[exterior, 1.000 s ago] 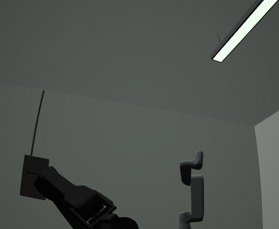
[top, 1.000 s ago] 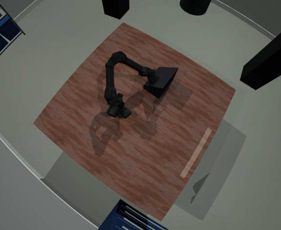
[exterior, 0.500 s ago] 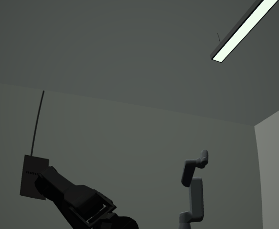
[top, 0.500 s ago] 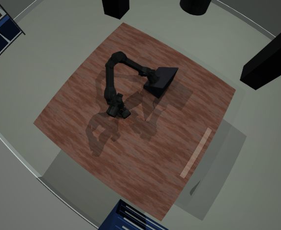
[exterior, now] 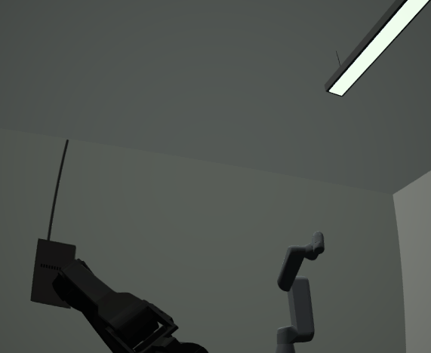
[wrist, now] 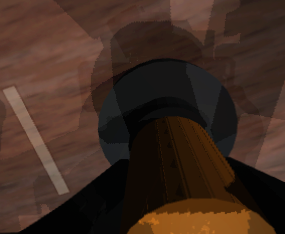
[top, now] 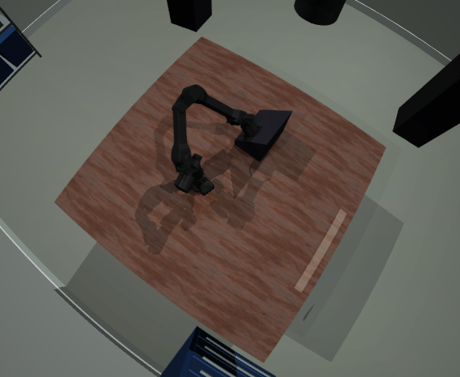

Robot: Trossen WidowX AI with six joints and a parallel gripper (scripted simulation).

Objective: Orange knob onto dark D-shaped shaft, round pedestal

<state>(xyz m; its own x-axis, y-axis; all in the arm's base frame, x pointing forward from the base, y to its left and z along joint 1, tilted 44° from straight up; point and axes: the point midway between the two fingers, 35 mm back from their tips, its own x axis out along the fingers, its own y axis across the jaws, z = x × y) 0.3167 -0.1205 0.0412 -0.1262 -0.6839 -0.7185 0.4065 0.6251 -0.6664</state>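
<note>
In the wrist view the orange knob [wrist: 186,165] fills the lower middle, held between my gripper's dark fingers. Its far end points down at the round dark pedestal [wrist: 213,100], which shows as a dark disc around it on the wooden table [wrist: 46,60]. The shaft is hidden behind the knob. I cannot tell how far down the knob sits. In the top view my gripper [top: 193,184] hangs low over the table [top: 221,251], left of middle; knob and pedestal are hidden under it. In the exterior view the dark arm [exterior: 112,304] and a grey second arm show.
A pale strip [top: 321,249] [wrist: 35,140] lies flat on the table near its right edge. The arm's dark base block [top: 268,130] sits at the back of the table. Dark boxes [top: 437,97] stand on the floor around. A grey second arm [exterior: 299,292] stands far off.
</note>
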